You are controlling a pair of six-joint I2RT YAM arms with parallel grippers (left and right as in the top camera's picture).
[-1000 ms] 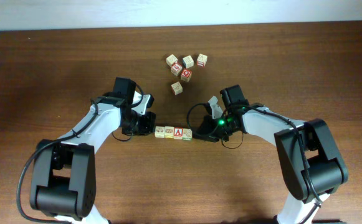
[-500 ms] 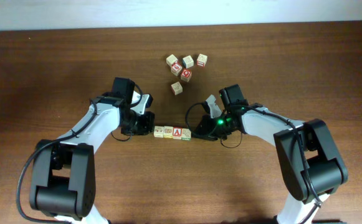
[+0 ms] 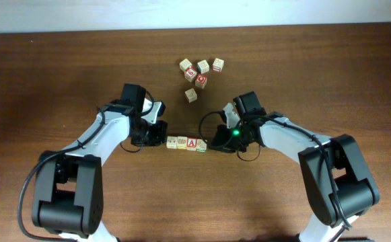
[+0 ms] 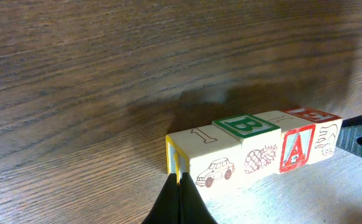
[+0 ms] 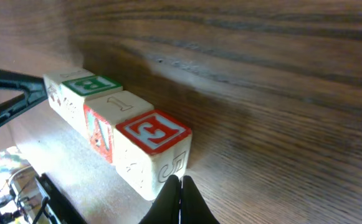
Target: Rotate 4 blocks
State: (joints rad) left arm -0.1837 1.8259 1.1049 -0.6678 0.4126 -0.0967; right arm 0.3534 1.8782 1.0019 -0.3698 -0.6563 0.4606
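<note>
A dark wooden table [image 3: 330,74]. Toward its far edge, five loose wooden cubes [image 3: 202,66] sit bunched together, two showing red marks. A sixth cube [image 3: 191,95] sits just apart from them.

Row ends taken, long sides open
Closed left gripper [image 3: 163,138] and closed right gripper [image 3: 212,144] block the two ends of the row of four pale wooden alphabet cubes [image 3: 187,143]; bare dark wooden table [image 3: 316,67] flanks its long sides, with loose similar cubes [image 3: 202,66] well apart beyond it.
</note>
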